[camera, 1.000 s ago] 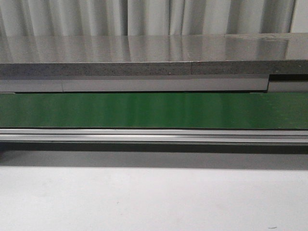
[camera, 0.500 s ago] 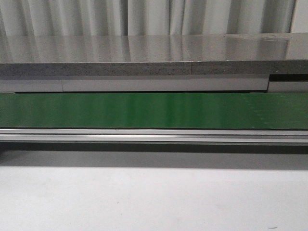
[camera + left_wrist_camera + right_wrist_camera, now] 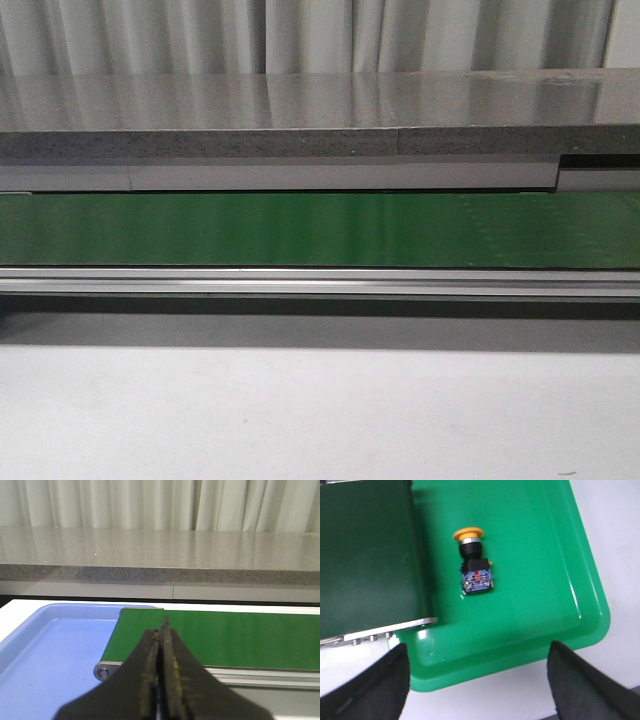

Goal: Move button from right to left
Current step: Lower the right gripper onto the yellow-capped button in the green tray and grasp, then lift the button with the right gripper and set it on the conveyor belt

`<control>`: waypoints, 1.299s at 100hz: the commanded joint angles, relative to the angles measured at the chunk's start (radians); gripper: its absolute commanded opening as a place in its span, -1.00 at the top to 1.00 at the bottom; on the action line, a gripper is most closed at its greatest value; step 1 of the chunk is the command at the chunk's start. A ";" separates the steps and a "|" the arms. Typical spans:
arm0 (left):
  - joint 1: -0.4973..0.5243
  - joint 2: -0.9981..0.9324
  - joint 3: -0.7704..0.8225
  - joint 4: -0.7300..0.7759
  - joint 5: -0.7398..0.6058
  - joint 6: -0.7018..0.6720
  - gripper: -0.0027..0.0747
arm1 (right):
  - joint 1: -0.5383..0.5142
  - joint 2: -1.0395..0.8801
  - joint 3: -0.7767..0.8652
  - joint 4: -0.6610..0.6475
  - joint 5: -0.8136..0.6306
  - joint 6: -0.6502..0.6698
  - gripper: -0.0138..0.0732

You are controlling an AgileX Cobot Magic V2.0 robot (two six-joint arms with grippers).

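Lying sideways in green tray [image 3: 560, 580]: button [image 3: 473, 562]; right fingers [image 3: 580, 680] cropped.

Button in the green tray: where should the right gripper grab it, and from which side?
The button lies on its side in the green tray, cap away from the gripper. Probably come straight down with the open right gripper and close across the black neck behind the yellow cap, the flat sides giving the best purchase.

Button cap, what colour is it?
Yellow-orange cap, seen best in the right wrist view.

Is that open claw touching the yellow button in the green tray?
Apart. The right wrist view shows the button lying untouched between the right gripper's spread fingers.
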 commanded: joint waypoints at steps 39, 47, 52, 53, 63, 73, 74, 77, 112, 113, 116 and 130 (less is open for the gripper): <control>-0.009 -0.031 0.043 0.001 -0.078 -0.009 0.98 | -0.051 0.344 -0.151 -0.001 -0.105 -0.015 -0.63; -0.009 -0.031 0.043 0.001 -0.078 -0.009 0.98 | -0.051 0.405 -0.180 0.023 -0.112 -0.015 -0.63; -0.009 -0.031 0.043 0.001 -0.078 -0.009 0.98 | -0.051 0.442 -0.196 0.031 -0.122 -0.015 -0.63; -0.009 -0.031 0.043 0.001 -0.078 -0.009 0.98 | -0.051 0.452 -0.198 0.034 -0.125 -0.015 -0.63; -0.009 -0.031 0.043 0.001 -0.078 -0.009 0.98 | -0.051 0.520 -0.235 0.050 -0.131 -0.015 -0.63; -0.009 -0.031 0.043 0.001 -0.078 -0.009 0.98 | -0.051 0.582 -0.268 0.054 -0.132 -0.015 -0.63; -0.009 -0.031 0.043 0.001 -0.078 -0.009 0.98 | -0.051 0.590 -0.270 0.058 -0.133 -0.015 -0.63; -0.009 -0.031 0.043 0.001 -0.078 -0.009 0.98 | -0.049 0.606 -0.277 0.065 -0.135 -0.015 -0.63; -0.009 -0.031 0.043 0.001 -0.078 -0.009 0.98 | -0.048 0.722 -0.325 0.138 -0.161 -0.015 -0.25; -0.009 -0.031 0.043 0.001 -0.078 -0.009 0.98 | -0.048 0.723 -0.325 0.138 -0.161 -0.015 -0.19; -0.009 -0.031 0.043 0.001 -0.078 -0.009 0.98 | -0.048 0.725 -0.325 0.140 -0.161 -0.015 -0.06; -0.009 -0.031 0.043 0.001 -0.078 -0.009 0.98 | -0.048 0.720 -0.325 0.143 -0.156 -0.015 0.48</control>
